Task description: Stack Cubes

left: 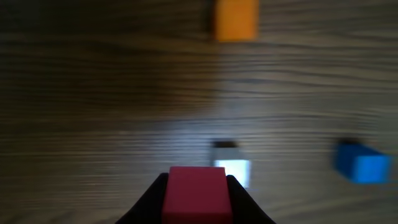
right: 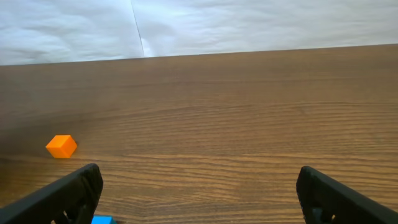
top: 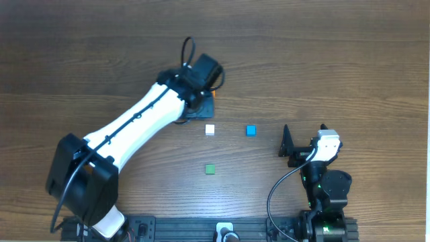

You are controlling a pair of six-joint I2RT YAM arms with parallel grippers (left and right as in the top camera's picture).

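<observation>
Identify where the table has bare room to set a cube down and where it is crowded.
Free: the table right of and beyond the blue cube; between the green cube and the right gripper. Crowded: around the white cube and orange cube, near the left gripper holding the red cube.

Left arm white-shelled, black joints; right arm black, white wrist, black tool.

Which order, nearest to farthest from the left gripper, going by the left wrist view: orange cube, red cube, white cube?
1. red cube: clamped in the jaws of the left gripper.
2. white cube: on the table, just beyond the jaws.
3. orange cube: farthest, well past the white one.
</observation>
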